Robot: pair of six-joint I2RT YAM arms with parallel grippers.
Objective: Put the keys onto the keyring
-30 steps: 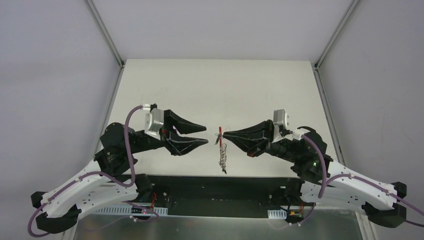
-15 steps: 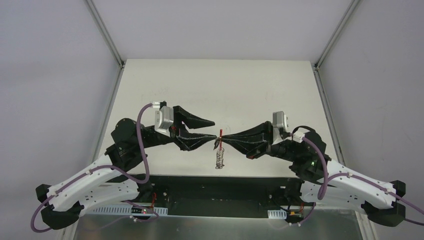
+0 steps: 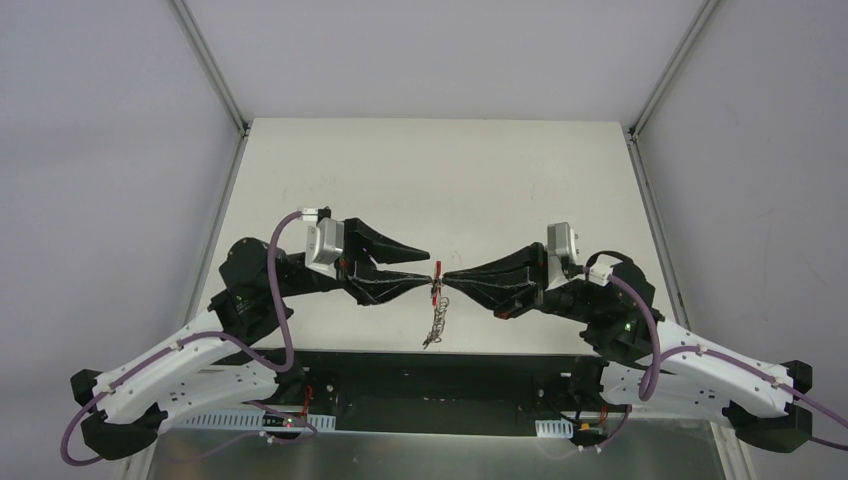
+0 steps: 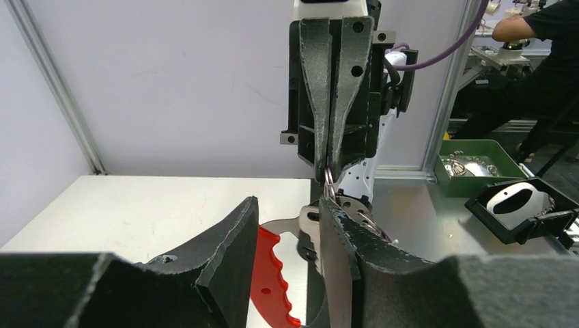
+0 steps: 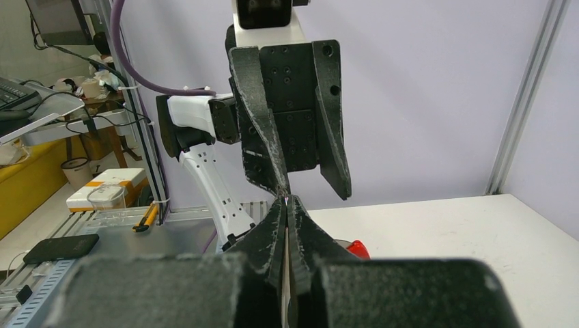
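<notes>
the right end effector (image 3: pixel 446 279) is clenched on the keyring (image 3: pixel 435 315), which dangles below its tip, over the desk (image 3: pixel 430 180). the left end effector (image 3: pixel 431 269) is released, with the red tag (image 4: pixel 270 287) just beyond its fingertips.

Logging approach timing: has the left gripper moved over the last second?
Yes. The left gripper has moved to its right, away from the table's left edge, and now reaches the keyring held by the right gripper.

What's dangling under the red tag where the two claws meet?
Thin silver wire loops hang below the red tag. Their top is hidden in the shut right gripper. Whether the tiny key is among them cannot be told.
</notes>
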